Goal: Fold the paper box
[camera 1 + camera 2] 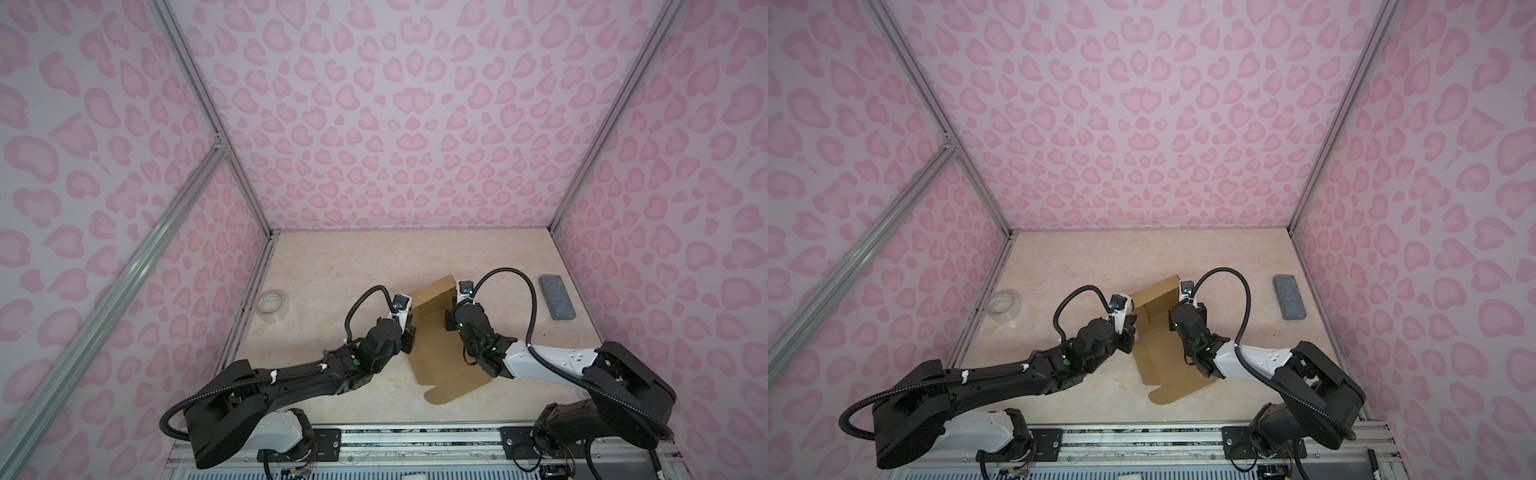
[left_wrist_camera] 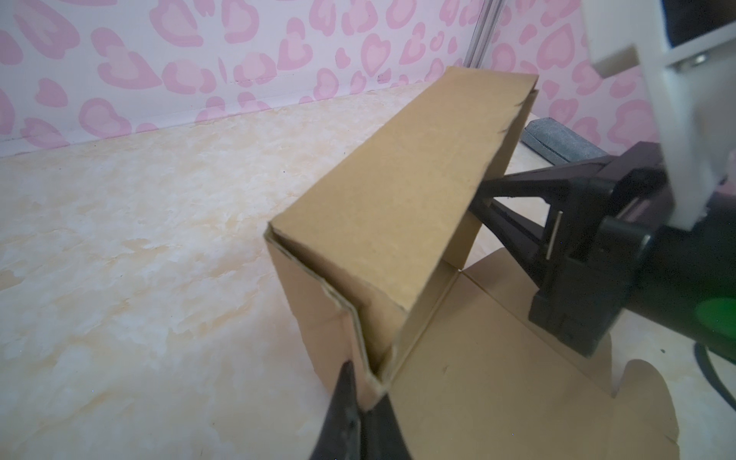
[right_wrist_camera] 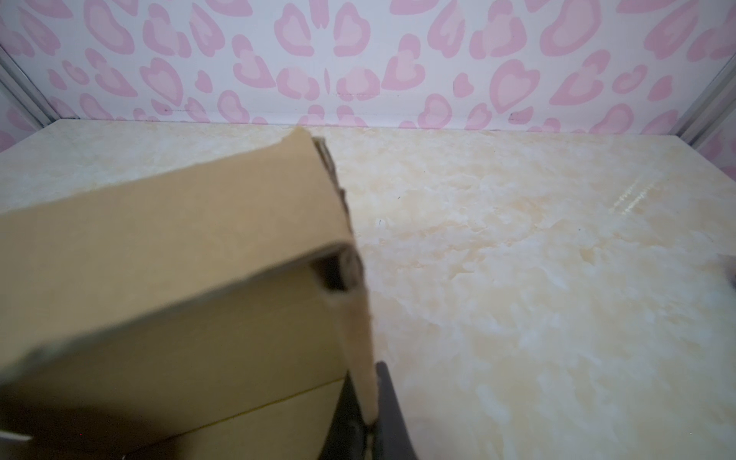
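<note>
- Your left hand [image 2: 364, 402] and right hand [image 3: 368, 414] each pinch a raised edge of the paper box [image 1: 440, 357], which lies between them.
- Bring both walls upright evenly, keeping the base flat on the tabletop [image 1: 332, 270].

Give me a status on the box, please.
Left gripper shut on paper box wall; right gripper likewise. Box partly folded, near flap flat. Tape roll, grey block clear.

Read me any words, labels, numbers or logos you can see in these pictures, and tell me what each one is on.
No text can be read in any view.
tape roll: small dark print on its inner core, too small to read.
paper box: plain brown cardboard, no print visible.
grey block: no marking visible.
</note>
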Robot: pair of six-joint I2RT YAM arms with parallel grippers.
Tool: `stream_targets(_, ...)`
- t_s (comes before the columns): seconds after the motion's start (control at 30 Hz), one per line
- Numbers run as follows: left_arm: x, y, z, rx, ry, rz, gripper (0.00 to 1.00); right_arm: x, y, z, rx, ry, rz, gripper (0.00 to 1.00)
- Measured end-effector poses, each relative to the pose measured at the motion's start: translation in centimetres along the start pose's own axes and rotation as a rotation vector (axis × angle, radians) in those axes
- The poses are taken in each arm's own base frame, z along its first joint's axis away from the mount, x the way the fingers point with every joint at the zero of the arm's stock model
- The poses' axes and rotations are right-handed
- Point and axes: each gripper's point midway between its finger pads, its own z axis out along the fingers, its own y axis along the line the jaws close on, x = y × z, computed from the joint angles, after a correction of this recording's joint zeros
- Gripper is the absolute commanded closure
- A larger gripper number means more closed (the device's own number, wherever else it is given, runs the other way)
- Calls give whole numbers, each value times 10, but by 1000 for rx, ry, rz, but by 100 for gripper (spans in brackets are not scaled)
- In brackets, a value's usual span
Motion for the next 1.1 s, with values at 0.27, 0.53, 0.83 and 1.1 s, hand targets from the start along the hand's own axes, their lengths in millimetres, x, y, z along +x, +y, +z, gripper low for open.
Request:
stream_targets(0.27, 2, -1, 2, -3, 14, 4, 98, 8, -3, -9, -43, 23, 65, 100)
stream_targets(0.53, 1, -1, 2, -4, 14, 3, 98, 12, 0, -12, -80, 40, 106, 94)
stream_targets(0.83, 1, -1, 2, -4, 15, 3, 98, 13, 0, -11, -90, 46, 125, 97)
stream_targets(1.1, 2, -1, 2, -3, 16, 4, 98, 14, -4, -10, -59, 64, 113, 100)
